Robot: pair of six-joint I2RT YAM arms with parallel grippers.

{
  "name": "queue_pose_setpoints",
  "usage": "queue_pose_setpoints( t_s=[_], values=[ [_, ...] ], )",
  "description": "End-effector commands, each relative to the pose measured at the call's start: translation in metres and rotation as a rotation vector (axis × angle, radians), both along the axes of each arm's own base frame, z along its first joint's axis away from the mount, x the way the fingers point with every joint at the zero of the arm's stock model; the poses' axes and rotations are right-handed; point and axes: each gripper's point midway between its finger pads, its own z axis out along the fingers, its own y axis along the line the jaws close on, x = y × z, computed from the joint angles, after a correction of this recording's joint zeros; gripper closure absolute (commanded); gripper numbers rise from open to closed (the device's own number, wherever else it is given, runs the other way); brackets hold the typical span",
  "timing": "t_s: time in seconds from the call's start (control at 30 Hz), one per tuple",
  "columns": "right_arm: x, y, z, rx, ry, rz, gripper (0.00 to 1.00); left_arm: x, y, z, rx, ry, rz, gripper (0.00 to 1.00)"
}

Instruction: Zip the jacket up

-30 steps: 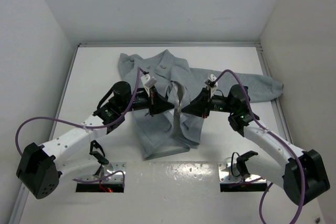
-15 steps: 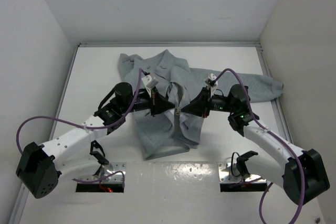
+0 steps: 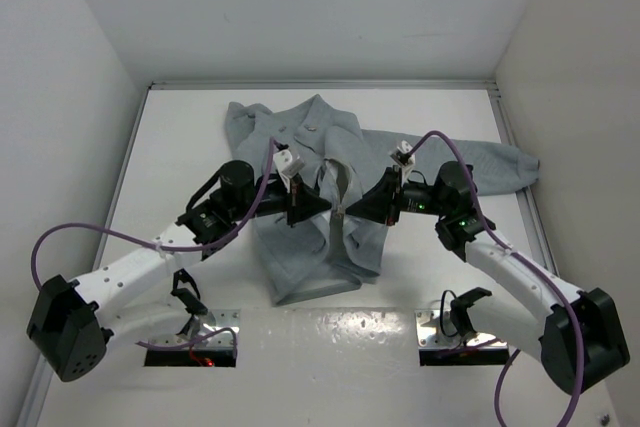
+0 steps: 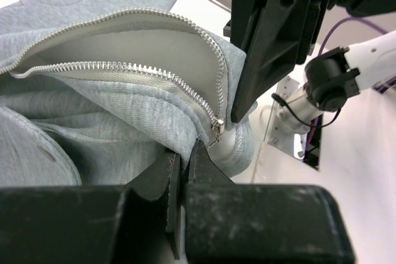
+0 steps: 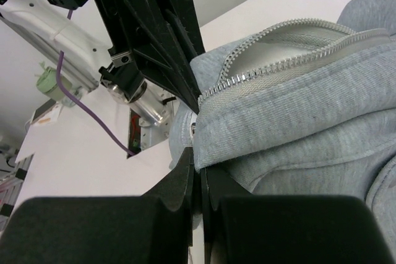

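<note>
The light grey jacket (image 3: 300,247) lies on the white table, front open, pale lining showing along the zipper seam (image 3: 341,192). My left gripper (image 3: 326,205) is shut on the jacket's left front edge; its wrist view shows the jacket (image 4: 93,109), the silver zipper teeth (image 4: 185,88) and the slider with its pull (image 4: 217,128) just past my fingertips (image 4: 199,156). My right gripper (image 3: 347,211) faces it, shut on the jacket's right front edge (image 5: 260,122) just below the zipper teeth (image 5: 247,72). The two grippers nearly touch.
The jacket's right sleeve (image 3: 490,162) stretches toward the right wall. The hood and collar (image 3: 290,122) lie toward the back wall. Two metal mounting plates (image 3: 445,329) with floor cut-outs sit at the near edge by the arm bases.
My left gripper has moved slightly down with the fabric edge. The right gripper has barely moved. The open seam between them looks about the same.
</note>
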Motion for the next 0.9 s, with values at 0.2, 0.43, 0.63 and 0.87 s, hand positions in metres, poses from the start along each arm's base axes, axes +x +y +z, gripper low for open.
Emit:
queue_pose_setpoints(
  t_s=[0.2,0.43,0.63,0.87],
  values=[
    [0.006,0.003,0.041,0.071,-0.119,0.005,1.0,-0.024,0.001,-0.001,0.068,-0.191,-0.085,1.0],
    [0.001,0.004,0.044,0.085,-0.094,0.033,1.0,-0.031,-0.001,-0.015,0.124,-0.277,-0.116,1.0],
    [0.0,0.005,0.049,0.094,-0.094,0.037,1.0,-0.039,-0.004,-0.028,0.177,-0.309,-0.14,1.0],
    [-0.002,0.004,0.049,0.097,-0.082,0.037,1.0,-0.042,0.0,-0.045,0.228,-0.31,-0.154,1.0]
  ],
)
